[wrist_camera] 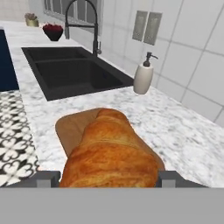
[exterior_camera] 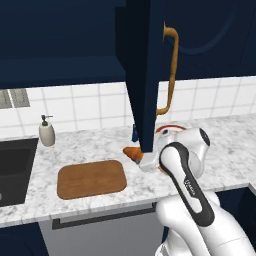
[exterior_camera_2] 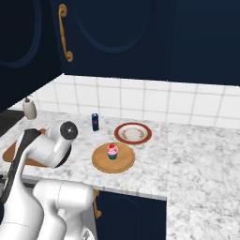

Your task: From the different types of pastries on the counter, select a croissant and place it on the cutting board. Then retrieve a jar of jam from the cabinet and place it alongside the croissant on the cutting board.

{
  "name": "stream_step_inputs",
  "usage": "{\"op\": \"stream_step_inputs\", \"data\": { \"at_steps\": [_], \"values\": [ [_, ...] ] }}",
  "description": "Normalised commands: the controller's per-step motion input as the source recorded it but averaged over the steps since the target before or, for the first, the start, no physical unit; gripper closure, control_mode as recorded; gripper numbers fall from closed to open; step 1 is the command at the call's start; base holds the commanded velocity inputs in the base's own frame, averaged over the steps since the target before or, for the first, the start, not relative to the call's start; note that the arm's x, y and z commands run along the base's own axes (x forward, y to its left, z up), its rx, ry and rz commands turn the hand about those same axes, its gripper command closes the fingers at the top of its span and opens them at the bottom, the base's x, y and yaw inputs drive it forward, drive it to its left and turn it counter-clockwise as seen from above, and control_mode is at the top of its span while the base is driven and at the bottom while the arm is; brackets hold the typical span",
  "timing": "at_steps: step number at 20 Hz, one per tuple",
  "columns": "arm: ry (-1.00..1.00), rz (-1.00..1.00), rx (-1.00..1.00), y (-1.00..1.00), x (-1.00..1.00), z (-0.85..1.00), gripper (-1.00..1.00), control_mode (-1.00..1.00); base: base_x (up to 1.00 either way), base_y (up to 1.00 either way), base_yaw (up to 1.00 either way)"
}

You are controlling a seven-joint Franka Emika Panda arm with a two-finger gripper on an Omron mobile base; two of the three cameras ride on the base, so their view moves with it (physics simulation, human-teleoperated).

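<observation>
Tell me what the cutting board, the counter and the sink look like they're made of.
Flat brown rounded-corner cutting board: looks like wood, smooth matte, faint grain streaks. White grey-veined counter: looks like polished marble or an imitation. Black double sink: matte dark surface, maybe composite; can't tell.

Soap dispenser [exterior_camera: 47, 131] behind cutting board [exterior_camera: 91, 178] — sink [exterior_camera: 14, 170] left.

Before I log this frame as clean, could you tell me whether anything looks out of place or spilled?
Nothing is spilled or damaged. The croissant is held in the gripper above the counter, short of the cutting board, as expected mid-carry.
</observation>
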Motion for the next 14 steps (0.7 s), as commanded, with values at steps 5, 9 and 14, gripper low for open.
{"op": "stream_step_inputs", "data": {
  "at_steps": [5, 9, 14],
  "values": [
    [0.00, 0.00, 0.00, 0.01, -0.01, -0.51, 1.00, -1.00, 0.00, 0.00, 0.00],
    [0.00, 0.02, 0.00, 0.03, 0.00, -0.69, 1.00, -1.00, 0.00, 0.00, 0.00],
    [-0.02, 0.03, 0.00, 0.08, 0.00, -0.76, 1.00, -1.00, 0.00, 0.00, 0.00]
  ]
}}
